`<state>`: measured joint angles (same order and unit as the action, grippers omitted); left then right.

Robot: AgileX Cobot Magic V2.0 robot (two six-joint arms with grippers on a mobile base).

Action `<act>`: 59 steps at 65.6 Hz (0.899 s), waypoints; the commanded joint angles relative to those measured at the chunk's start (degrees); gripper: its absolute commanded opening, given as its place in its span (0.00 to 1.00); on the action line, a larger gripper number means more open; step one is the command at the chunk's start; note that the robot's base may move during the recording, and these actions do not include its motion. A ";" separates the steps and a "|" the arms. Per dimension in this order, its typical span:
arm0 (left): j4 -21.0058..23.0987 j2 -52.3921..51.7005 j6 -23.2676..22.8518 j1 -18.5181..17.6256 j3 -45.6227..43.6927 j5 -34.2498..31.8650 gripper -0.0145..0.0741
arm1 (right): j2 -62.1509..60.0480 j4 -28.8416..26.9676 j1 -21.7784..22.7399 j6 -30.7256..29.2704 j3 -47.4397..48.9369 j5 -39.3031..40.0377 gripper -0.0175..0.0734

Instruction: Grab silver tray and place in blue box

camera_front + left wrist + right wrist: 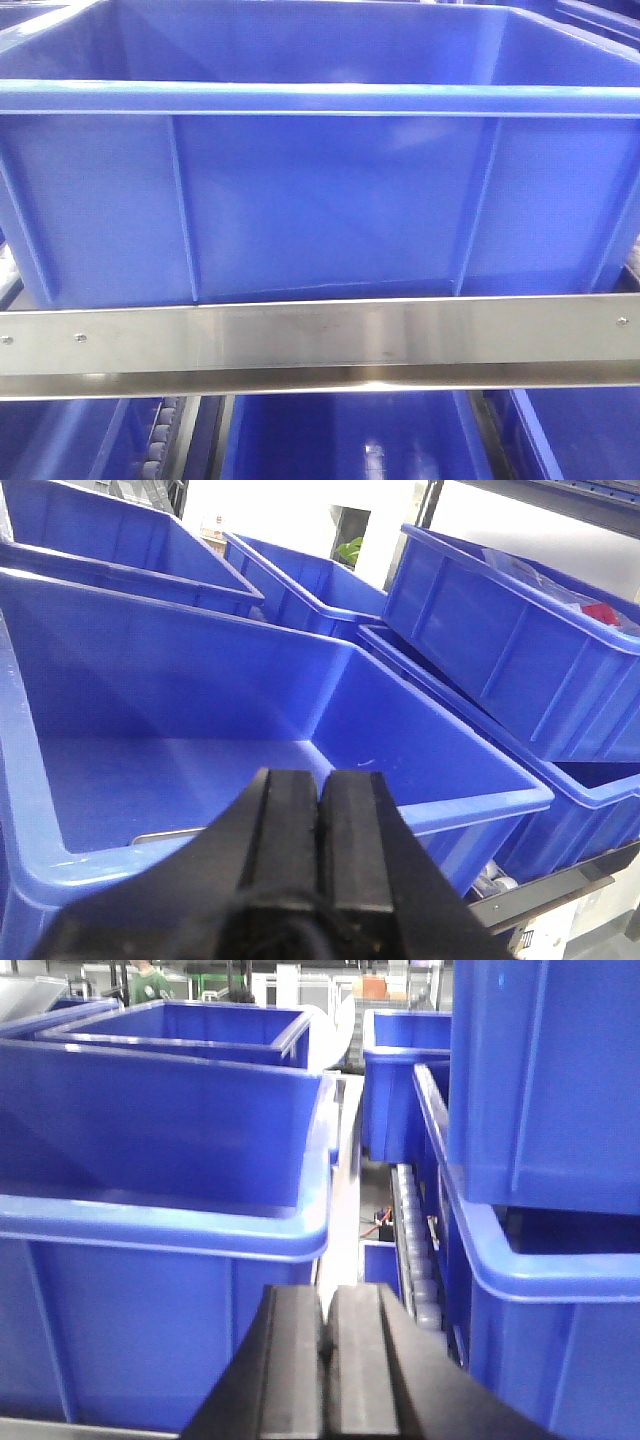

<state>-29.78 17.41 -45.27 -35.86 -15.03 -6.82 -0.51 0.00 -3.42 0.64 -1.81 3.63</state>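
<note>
Blue box [320, 190] fills the front view; tray edge [168, 834] glints inside; both grippers [318, 810] [325, 1335] hang pressed together, empty.

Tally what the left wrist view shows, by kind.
Blue crates: 5, counting the blue box nearest the camera
Silver tray: 1, only an edge showing inside that box
Left gripper: 1, shut
Total: 7
</note>
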 commanded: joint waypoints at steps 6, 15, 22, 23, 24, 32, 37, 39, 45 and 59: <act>0.05 0.45 -0.04 -0.03 -1.62 -4.38 0.06 | -1.26 0.71 0.34 0.21 -0.09 4.36 0.25; 0.05 0.45 -0.04 -0.03 -1.62 -4.38 0.06 | -1.26 0.71 0.34 0.21 -0.09 4.43 0.25; 0.05 0.45 -0.04 -0.03 -1.62 -4.38 0.06 | -1.26 0.71 0.34 0.21 -0.09 4.43 0.25; 0.05 0.45 -0.04 -0.03 -1.62 -4.38 0.06 | -1.26 0.71 0.34 0.21 -0.09 4.43 0.25; 0.05 0.45 -0.04 -0.03 -1.62 -4.38 0.06 | -1.26 0.71 0.34 0.21 -0.09 4.43 0.25; 0.05 0.45 -0.04 -0.03 -1.62 -4.38 0.06 | -1.26 0.71 0.34 0.21 -0.09 4.43 0.25; 0.05 0.45 -0.04 -0.03 -1.62 -4.38 0.06 | -1.26 0.71 0.34 0.21 -0.09 4.43 0.25; 0.05 0.45 -0.04 -0.03 -1.62 -4.38 0.06 | -1.26 0.71 0.34 0.21 -0.09 4.43 0.25; 0.05 0.45 -0.04 -0.03 -1.62 -4.38 0.06 | -1.26 0.71 0.34 0.21 -0.09 4.43 0.25; 5.29 0.45 3.30 0.68 -1.51 -3.31 0.06 | -1.26 0.71 0.34 0.21 -0.09 4.43 0.25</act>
<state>-29.26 17.41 -45.11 -35.75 -15.03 -6.82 -0.51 0.00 -3.42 0.73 -1.81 3.26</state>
